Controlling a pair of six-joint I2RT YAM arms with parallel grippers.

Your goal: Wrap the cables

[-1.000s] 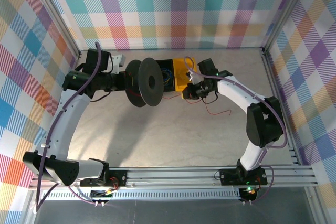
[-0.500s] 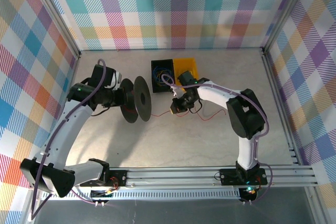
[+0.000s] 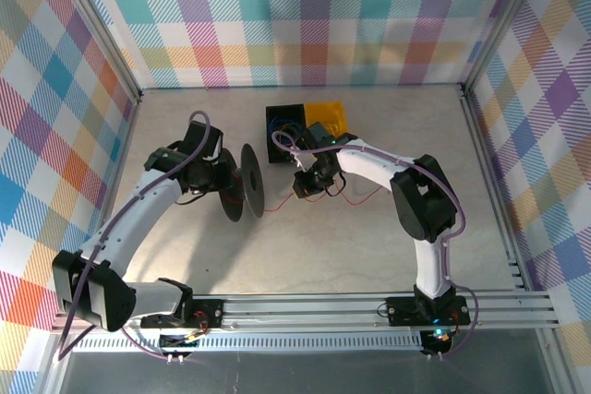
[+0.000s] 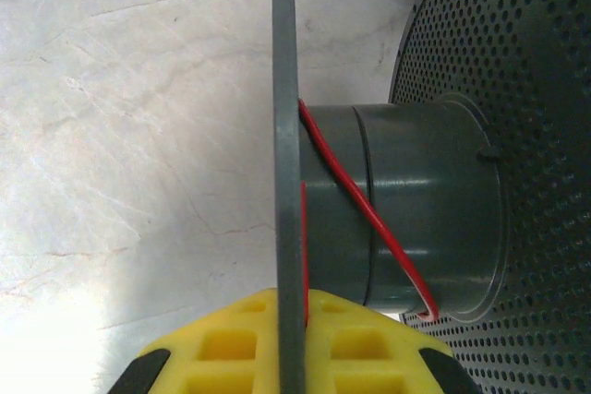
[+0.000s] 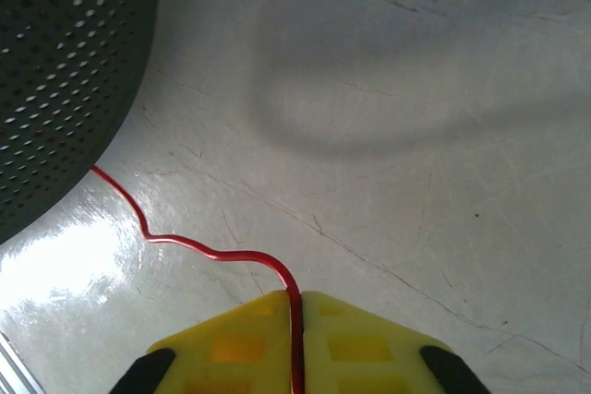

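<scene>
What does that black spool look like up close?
The spool is dark grey and plastic-looking: two round flanges, one visibly perforated, joined by a smooth drum. Its flanges are upright, one pinched in the left gripper. A thin red cable crosses the drum and runs off to the right gripper.

A black bin (image 3: 275, 117) adjoins, it seems, a yellow bin (image 3: 331, 115).

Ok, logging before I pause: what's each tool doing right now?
Left tool: closed on the spool's flange.
Right tool: closed, pinching the red cable.
</scene>
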